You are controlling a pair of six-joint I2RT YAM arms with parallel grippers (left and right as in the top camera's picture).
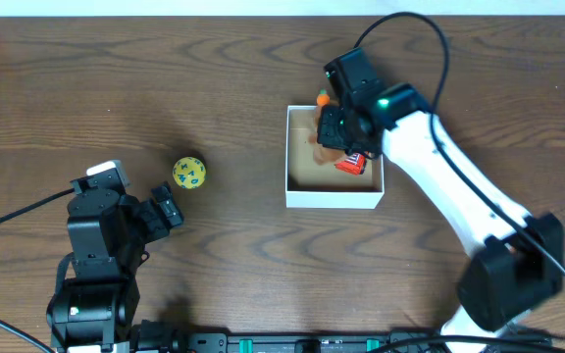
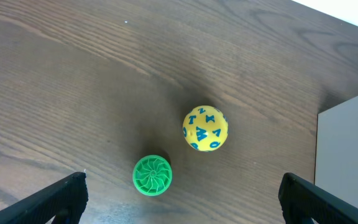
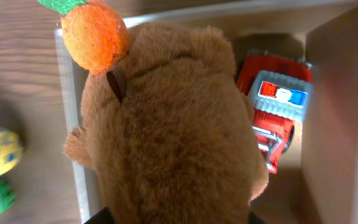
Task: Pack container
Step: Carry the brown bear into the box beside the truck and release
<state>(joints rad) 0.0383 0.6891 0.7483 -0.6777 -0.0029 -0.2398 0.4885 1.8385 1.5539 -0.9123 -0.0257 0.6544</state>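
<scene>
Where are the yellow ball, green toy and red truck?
yellow letter ball [image 2: 205, 129]: left wrist view, its middle.
green toy [image 2: 152, 175]: left wrist view, ribbed top.
red toy truck [image 3: 278, 107]: right wrist view, grey roof.

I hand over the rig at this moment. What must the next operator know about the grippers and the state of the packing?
Left gripper: open and empty, over the table near the two loose toys.
Right gripper: over the container, apparently shut on the brown plush toy, which is not yet released.
Done: the red toy fire truck lies inside the container.
Left: set the plush down inside, then pack the yellow letter ball and the green ridged toy. Both are on the table outside the container.
</scene>
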